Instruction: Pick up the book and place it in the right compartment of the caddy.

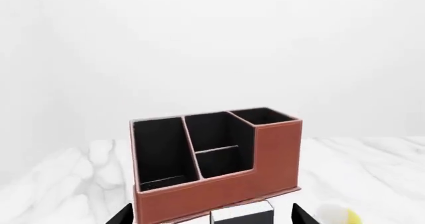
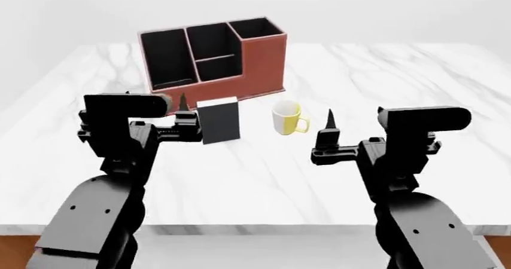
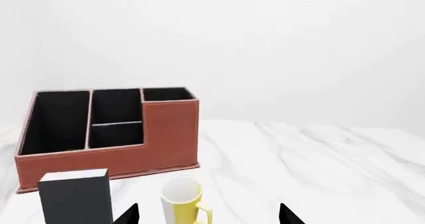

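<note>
Two hands are in front of the robot, and they do different work. The left hand [image 2: 190, 122] is still short of the book [image 2: 219, 121], which stands upright, near the caddy [image 2: 264, 66] and just beside the mug [image 2: 286, 118]. Head view shows the book beyond the fingertips, and the fingers neither press it nor stand around it. In the left wrist view the white page edge sits beyond the two dark finger tips, with free space on both sides. So I judge the grasp is not yet closed.

The right hand [image 2: 328, 130] hangs above the table [image 2: 399, 72], apart from the mug, holding nothing; its fingers stand wide in the right wrist view.

The book is thin, flat and black, so it should go in edge first. The right compartment [image 2: 254, 27] is deep, square, black-lined, with the tallest walls. The caddy looks like red-brown leather with a stepped front. The table is glossy white marble, probably slippery.
</note>
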